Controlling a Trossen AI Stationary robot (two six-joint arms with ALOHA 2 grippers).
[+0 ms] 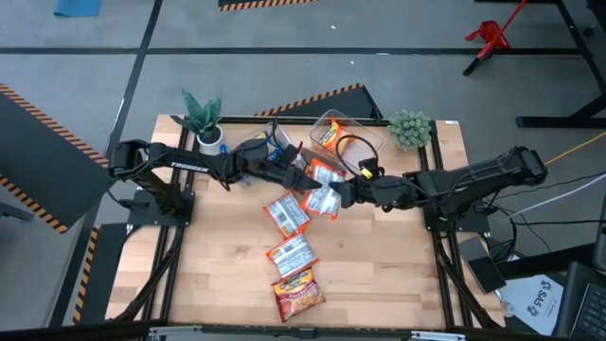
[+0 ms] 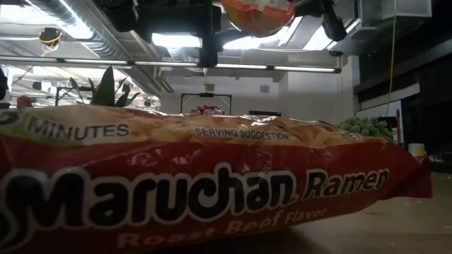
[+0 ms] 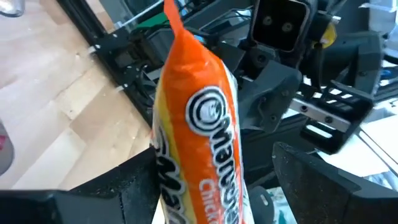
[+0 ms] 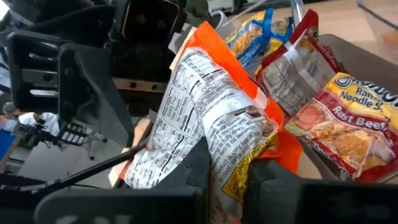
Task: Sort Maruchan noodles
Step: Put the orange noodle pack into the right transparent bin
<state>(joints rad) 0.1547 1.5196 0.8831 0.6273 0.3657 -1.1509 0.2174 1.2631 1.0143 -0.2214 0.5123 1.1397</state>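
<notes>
Now | right gripper [image 4: 227,180] jaws clamped on orange packet [image 4: 211,124] | left gripper [image 3: 205,186] jaws apart around it

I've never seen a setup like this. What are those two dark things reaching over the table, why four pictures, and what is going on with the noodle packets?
Those are two robot arms, each ending in a two-finger gripper. One picture looks straight down on the wooden table, one sits at table height, and one rides on each wrist. In the overhead view the left gripper and right gripper meet mid-table around an orange Maruchan packet. The right gripper is shut on it; the left wrist camera shows the same packet between the left fingers, which stand apart from it. Three more packets lie on the wood; the nearest red one fills the table-height picture. A clear bin at the back holds another, and two small plants stand at the rear corners.
</notes>
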